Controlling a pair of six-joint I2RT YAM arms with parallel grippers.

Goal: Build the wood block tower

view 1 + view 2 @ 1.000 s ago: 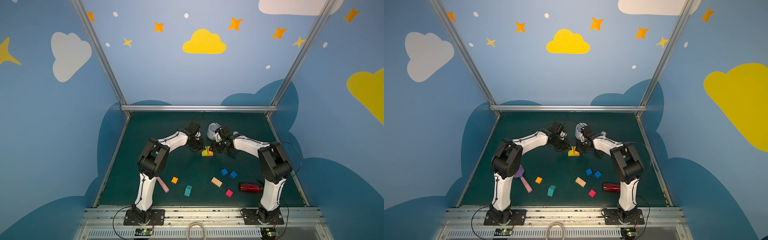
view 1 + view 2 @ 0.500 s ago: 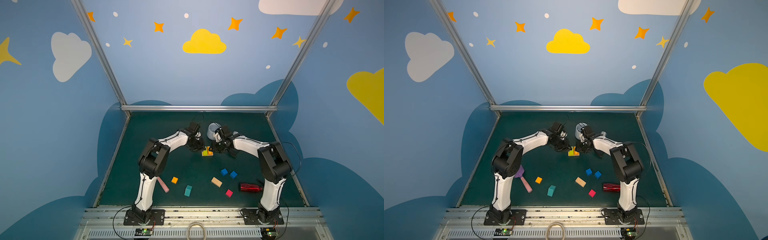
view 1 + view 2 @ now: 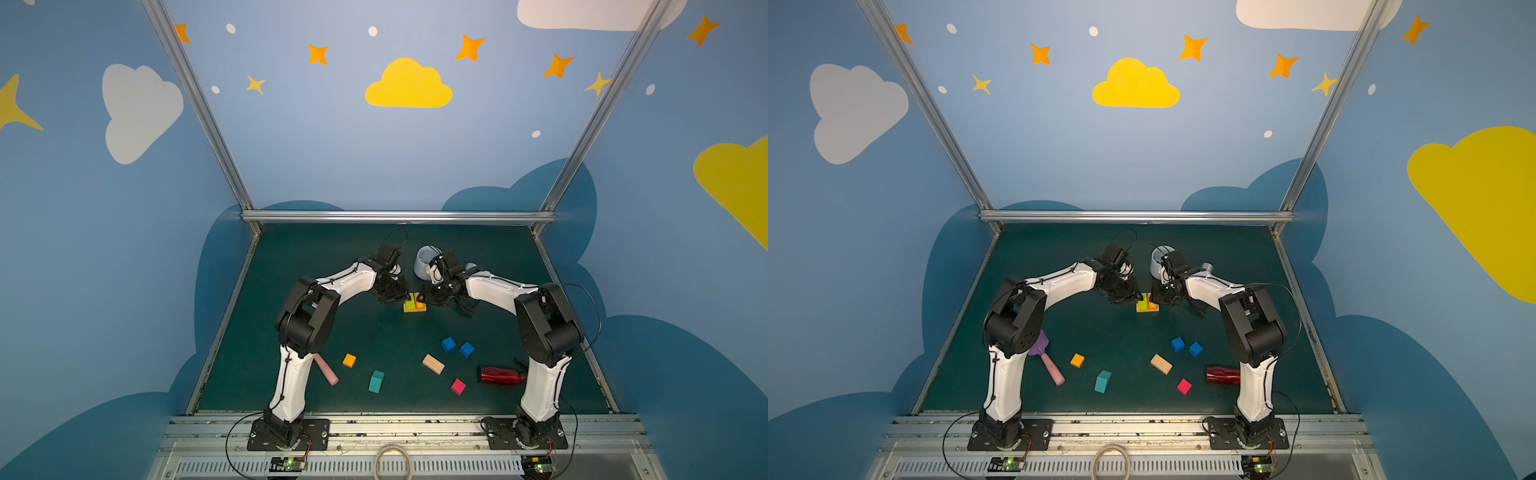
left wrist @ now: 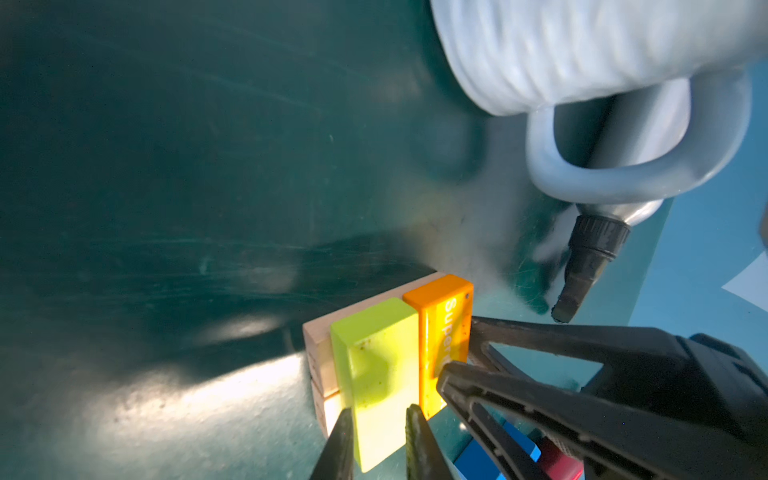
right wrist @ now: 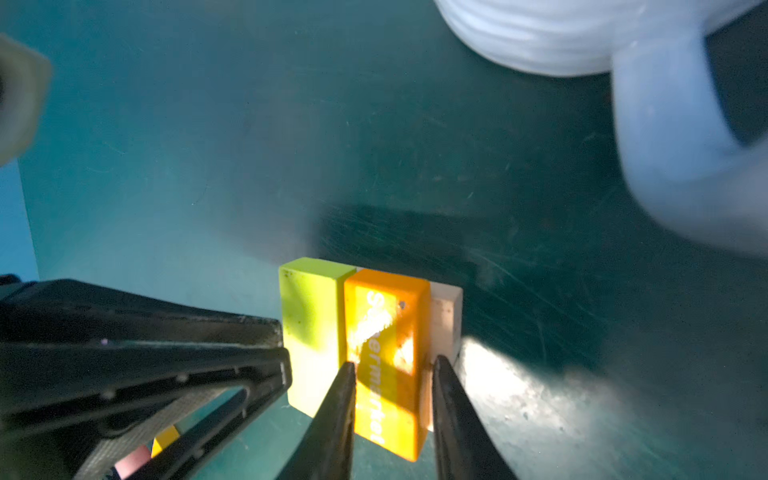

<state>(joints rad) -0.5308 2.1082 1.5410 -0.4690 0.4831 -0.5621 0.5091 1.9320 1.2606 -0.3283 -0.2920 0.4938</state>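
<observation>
Mug (image 5: 540, 33) blurred and cut off at the edge; tan bars (image 4: 320, 353) mostly covered; spatula (image 3: 1052, 370) half behind the left arm (image 3: 1013, 374).

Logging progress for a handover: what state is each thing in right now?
left end effector: shut on yellow-green bar
right end effector: straddling orange bar, grip unclear
tower: two layers, unfinished
red bottle: lying on its side

Mug (image 3: 424, 262) behind tower (image 3: 414, 303), loose blocks (image 3: 433, 364) before it
</observation>
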